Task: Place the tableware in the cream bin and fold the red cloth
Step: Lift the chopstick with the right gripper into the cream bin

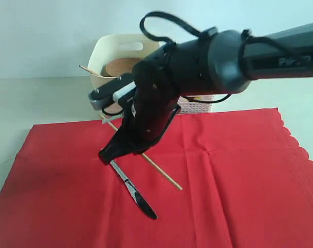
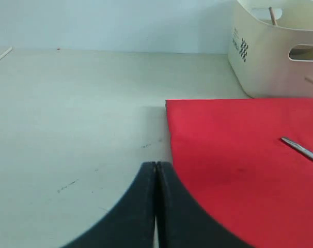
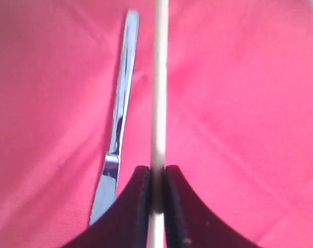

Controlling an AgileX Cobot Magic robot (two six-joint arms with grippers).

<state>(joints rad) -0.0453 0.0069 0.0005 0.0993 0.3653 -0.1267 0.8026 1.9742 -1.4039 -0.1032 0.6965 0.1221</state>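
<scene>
Plain bright red across red cloth, no print (only faint crease lines). Smooth cream on cream bin, small black checkered mark on one wall; brown plate inside. Pale wood tone on chopstick; silver with bluish reflections on metal knife. Black on right gripper and left gripper. White on lattice basket; pale grey-white table, pale blue wall

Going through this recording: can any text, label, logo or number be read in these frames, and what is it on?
No text here can be read.
Cream bin: small dark print beside a checkered square on its side wall, too small to read.
Right arm: faint raised marking, too blurred to read.
Red cloth, knife, chopstick: no text.
</scene>
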